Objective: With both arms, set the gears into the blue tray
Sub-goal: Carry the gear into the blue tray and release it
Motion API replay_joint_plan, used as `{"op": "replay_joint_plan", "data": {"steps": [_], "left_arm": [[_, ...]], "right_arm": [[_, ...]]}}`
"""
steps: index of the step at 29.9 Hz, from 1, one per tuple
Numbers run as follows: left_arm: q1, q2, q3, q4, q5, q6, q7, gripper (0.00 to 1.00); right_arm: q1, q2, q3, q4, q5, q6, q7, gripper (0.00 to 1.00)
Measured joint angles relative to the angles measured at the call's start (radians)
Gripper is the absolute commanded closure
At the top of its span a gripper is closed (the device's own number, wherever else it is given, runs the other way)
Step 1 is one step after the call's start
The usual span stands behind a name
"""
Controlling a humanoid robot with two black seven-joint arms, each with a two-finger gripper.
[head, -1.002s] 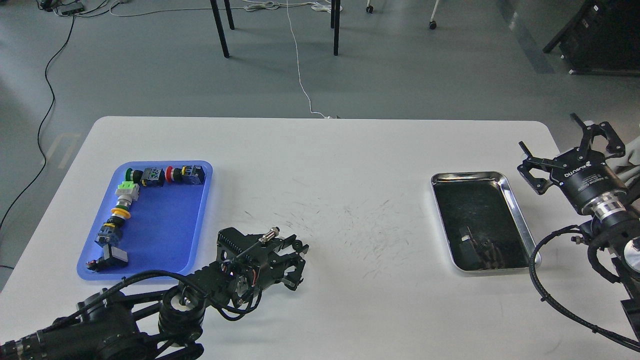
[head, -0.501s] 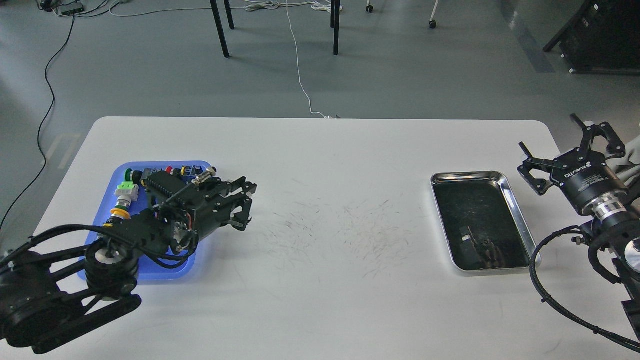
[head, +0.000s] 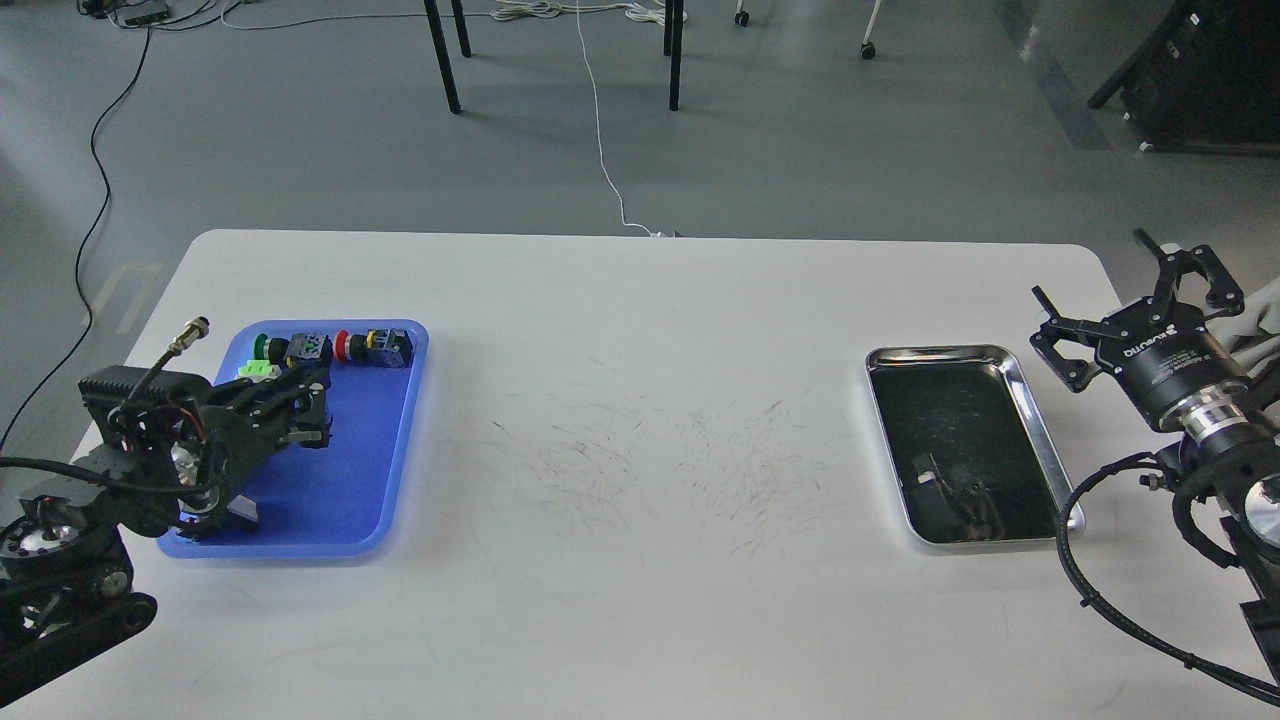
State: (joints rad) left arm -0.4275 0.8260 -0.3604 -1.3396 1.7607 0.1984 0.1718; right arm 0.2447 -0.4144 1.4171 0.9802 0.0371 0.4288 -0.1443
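The left hand (head: 300, 415) has swung from the bare tabletop (head: 640, 560) to above the shallow blue plastic tray (head: 385, 480), beside the row of colourful push-button switches (head: 345, 348) — its fingers too dark to tell whether apart or together. The right hand (head: 1140, 300) remains spread, beyond that tray's far side near the shiny silver metal tray (head: 1040, 450). No black toothed gear is discernible in the blue tray; delivery unconfirmed.

Left tool (head: 305, 405) low at left, right tool (head: 1140, 300) raised, spread
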Motion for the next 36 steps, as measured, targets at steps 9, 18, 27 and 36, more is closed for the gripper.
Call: {"op": "replay_joint_plan", "data": {"steps": [9, 18, 27, 36], "left_arm": [[0.006, -0.103, -0.001, 0.148, -0.001, 0.012, -0.031, 0.77], [0.006, -0.116, -0.006, 0.176, 0.000, 0.027, -0.032, 0.02], [-0.039, -0.062, -0.172, 0.090, -0.064, 0.059, -0.027, 0.02], [-0.116, -0.063, -0.436, 0.091, -0.475, 0.055, -0.067, 0.02]], "right_arm": [[-0.002, -0.008, -0.003, -0.001, 0.000, 0.002, 0.000, 0.01], [-0.002, -0.023, -0.003, -0.001, 0.000, 0.001, 0.000, 0.01], [0.009, -0.031, -0.004, 0.001, 0.000, 0.001, 0.000, 0.01], [0.029, -0.032, -0.029, 0.049, 0.000, -0.003, 0.000, 0.01]]}}
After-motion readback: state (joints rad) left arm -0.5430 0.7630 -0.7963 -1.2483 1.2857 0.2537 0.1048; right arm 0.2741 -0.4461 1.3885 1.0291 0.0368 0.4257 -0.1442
